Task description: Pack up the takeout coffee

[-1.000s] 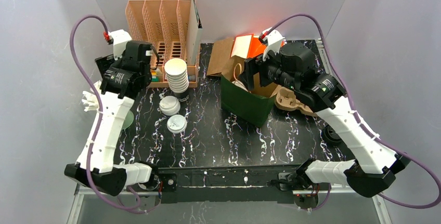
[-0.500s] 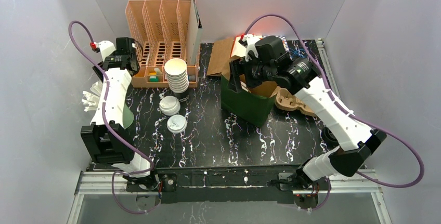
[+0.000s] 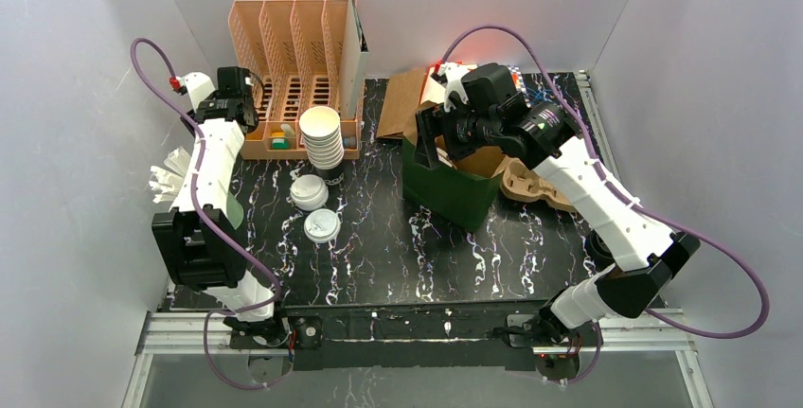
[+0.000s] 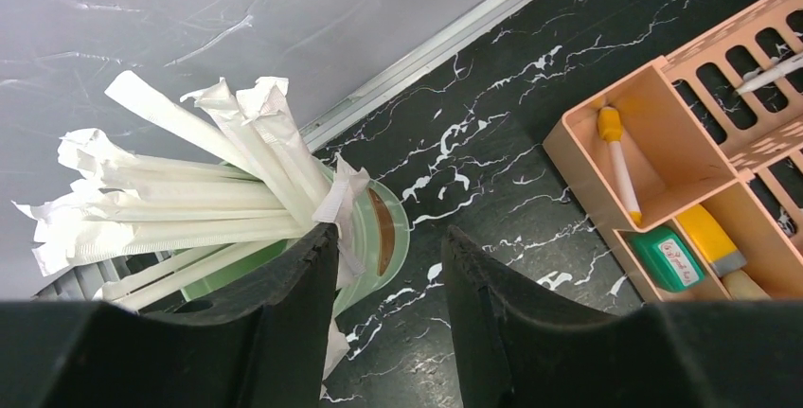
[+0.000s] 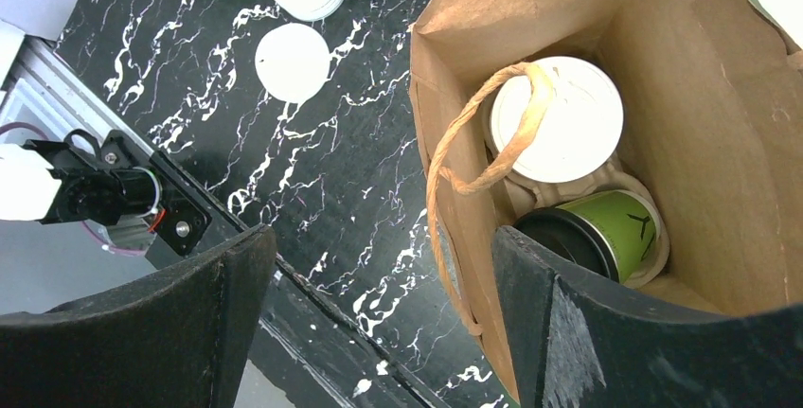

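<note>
The lidded takeout coffee (image 5: 559, 119) stood upright in the paper bag (image 5: 691, 143), upper centre of the right wrist view, beneath the wide-open right hand (image 5: 379, 275). The left hand (image 4: 388, 257), part-open with nothing seen between its jaws, was right at the wrapped straws (image 4: 189, 190).

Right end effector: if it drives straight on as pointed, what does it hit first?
The right end effector would likely meet the paper bag at its near rim, or the twine handle, first; the lidded coffee cup sits deeper inside. Depth unclear.

One bag (image 3: 445, 195), one lidded cup (image 5: 568, 124), one green can (image 5: 615, 223), one cup stack (image 3: 322, 138), two lids (image 3: 322, 226)
</note>
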`<state>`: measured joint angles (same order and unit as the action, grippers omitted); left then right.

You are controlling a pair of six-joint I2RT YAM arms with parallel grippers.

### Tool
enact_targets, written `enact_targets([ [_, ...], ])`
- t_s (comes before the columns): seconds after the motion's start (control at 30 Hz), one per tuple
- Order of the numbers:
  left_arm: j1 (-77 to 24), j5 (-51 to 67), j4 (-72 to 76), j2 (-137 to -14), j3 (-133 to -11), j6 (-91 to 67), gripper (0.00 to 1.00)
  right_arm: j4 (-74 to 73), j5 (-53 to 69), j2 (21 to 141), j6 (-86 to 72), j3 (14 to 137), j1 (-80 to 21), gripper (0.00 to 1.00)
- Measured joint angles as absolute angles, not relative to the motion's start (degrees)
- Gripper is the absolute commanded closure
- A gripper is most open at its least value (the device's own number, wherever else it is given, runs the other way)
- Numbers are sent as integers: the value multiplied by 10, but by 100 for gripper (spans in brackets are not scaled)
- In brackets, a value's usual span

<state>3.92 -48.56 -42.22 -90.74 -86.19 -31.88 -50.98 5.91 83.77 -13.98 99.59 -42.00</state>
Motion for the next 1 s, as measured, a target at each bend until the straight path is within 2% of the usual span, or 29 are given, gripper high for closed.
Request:
enact_targets([
  [0.07,39,-490,-422,-914,-862,-322,63,-510,60,838,-137,996,-420,8],
  [0.2,40,-501,-423,-915,-862,-330,95,-510,60,838,-133,996,-420,8],
  [0.23,40,-504,-423,-915,-862,-331,100,-510,60,838,-132,996,-420,7],
  [0.6,40,-505,-486,-895,-942,-356,100,-508,63,837,-126,995,-420,7],
  [0.87,40,-496,-492,-800,-1001,-373,100,-495,67,837,-127,985,-420,7],
  [1.0,40,-460,-442,-724,-993,-416,100,-490,69,837,-127,985,-420,8],
])
